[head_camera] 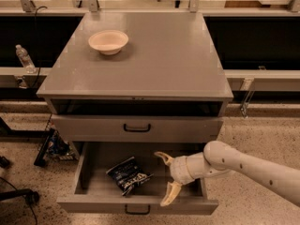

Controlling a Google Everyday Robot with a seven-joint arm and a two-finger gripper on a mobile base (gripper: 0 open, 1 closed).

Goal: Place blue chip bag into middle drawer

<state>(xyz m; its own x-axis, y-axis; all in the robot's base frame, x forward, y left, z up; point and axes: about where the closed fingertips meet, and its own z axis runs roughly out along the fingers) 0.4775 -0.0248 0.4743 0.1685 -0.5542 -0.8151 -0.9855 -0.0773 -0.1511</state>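
The blue chip bag [128, 174] lies flat inside the open middle drawer [93, 201], left of centre on its floor. My gripper [165, 178] hangs over the drawer's right half, to the right of the bag and apart from it. Its two cream fingers are spread open and hold nothing. The white arm reaches in from the lower right.
A cream bowl [108, 41] sits on the grey cabinet top [178, 55]. A shut drawer front with a black handle [137, 128] is above the open drawer. A water bottle [23, 57] stands on the left ledge. Cables and a stand base lie on the floor at left.
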